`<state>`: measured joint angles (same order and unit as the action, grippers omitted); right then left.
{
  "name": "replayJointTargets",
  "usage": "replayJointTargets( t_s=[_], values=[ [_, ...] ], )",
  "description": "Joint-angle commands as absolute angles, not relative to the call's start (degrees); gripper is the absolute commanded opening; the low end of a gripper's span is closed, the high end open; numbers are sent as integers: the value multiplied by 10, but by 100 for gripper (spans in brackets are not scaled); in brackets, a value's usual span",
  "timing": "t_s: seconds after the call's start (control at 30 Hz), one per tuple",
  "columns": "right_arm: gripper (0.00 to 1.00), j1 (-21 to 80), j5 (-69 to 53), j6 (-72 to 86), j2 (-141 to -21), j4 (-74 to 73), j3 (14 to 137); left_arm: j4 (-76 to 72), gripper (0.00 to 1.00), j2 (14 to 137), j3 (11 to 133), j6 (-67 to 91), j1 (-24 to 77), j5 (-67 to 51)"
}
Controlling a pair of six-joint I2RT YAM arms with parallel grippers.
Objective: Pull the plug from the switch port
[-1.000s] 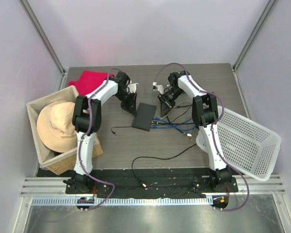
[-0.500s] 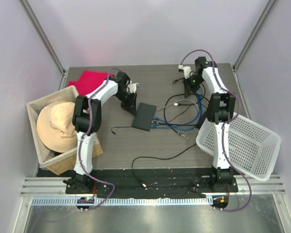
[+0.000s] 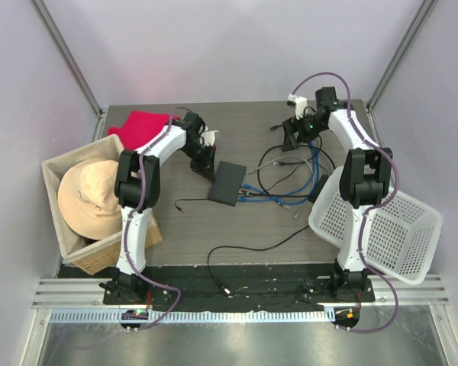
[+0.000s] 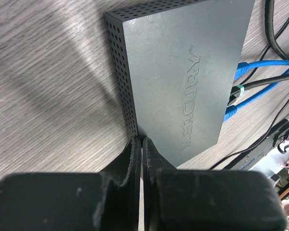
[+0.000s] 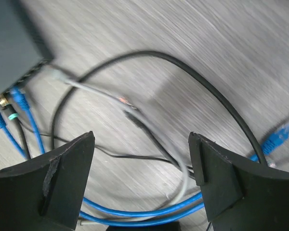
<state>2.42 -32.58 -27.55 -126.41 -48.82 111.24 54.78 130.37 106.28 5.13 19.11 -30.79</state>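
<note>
Touching a long side of the switch (image 4: 183,72) with the left gripper (image 4: 142,144) squeezed shut, hanging over blue cables (image 5: 135,211) with the right gripper (image 5: 141,139) wide open, empty.

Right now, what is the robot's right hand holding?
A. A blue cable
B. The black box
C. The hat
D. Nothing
D. The right gripper has its fingers spread wide apart, and between them you see only the table and loose cables lying on it, with nothing pinched.
</note>
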Motion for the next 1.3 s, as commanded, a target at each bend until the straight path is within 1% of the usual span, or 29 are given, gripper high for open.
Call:
replayJointTargets(
  t_s=[0.0, 0.07, 0.17, 0.27, 0.43, 0.5, 0.53, 0.57, 0.63, 0.67, 0.73, 0.77, 0.8, 0.87, 0.93, 1.03, 1.07, 1.1, 1.13, 1.2, 1.23, 1.27],
  values=[
    [87, 47, -294, -328, -1203, -437, 1056, 511, 0, 1338, 1071, 32, 203, -254],
    [86, 55, -233, -325, -1207, -417, 1041, 507, 0, 1334, 1071, 45, 202, -268],
    [85, 56, -183, -330, -1235, -416, 1054, 503, 0, 1327, 1067, 51, 203, -283],
    [83, 55, -176, -365, -1260, -438, 1073, 502, 0, 1326, 1066, 51, 202, -280],
    [79, 56, -142, -377, -1296, -452, 1096, 497, 0, 1324, 1058, 54, 203, -281],
    [73, 56, -131, -383, -1305, -458, 1105, 495, 0, 1324, 1058, 53, 203, -280],
    [67, 56, -124, -381, -1308, -455, 1112, 495, 0, 1324, 1056, 52, 203, -279],
    [55, 55, -116, -372, -1310, -449, 1115, 495, 0, 1324, 1056, 51, 203, -278],
    [38, 48, -106, -349, -1310, -437, 1135, 496, 0, 1322, 1052, 50, 203, -277],
    [25, 44, -105, -341, -1313, -433, 1145, 496, 0, 1321, 1050, 49, 203, -276],
    [10, 26, -103, -315, -1317, -425, 1177, 497, 0, 1321, 1047, 50, 203, -275],
    [4, 20, -98, -308, -1323, -420, 1188, 496, 0, 1321, 1046, 50, 202, -277],
    [2, 8, -83, -298, -1326, -413, 1199, 497, 0, 1321, 1045, 49, 204, -277],
    [1, 8, -27, -293, -1338, -391, 1222, 497, 0, 1318, 1046, 49, 204, -278],
    [1, -17, 37, -292, -1343, -363, 1234, 497, 0, 1320, 1046, 48, 206, -278],
    [2, -27, 66, -287, -1355, -354, 1254, 497, 0, 1320, 1045, 49, 207, -278],
    [6, -27, 72, -280, -1358, -353, 1257, 497, 0, 1320, 1045, 48, 207, -277],
    [26, -27, 75, -273, -1359, -355, 1259, 498, 0, 1321, 1047, 47, 207, -277],
    [37, -27, 71, -261, -1355, -358, 1261, 501, 0, 1320, 1049, 44, 207, -276],
    [55, -27, 8, -226, -1330, -370, 1261, 512, 1, 1318, 1063, 36, 207, -272],
    [59, -25, -38, -214, -1319, -373, 1259, 516, 1, 1310, 1070, 33, 205, -272],
    [62, -23, -103, -187, -1310, -374, 1259, 518, 7, 1303, 1080, 23, 205, -279]
  ],
)
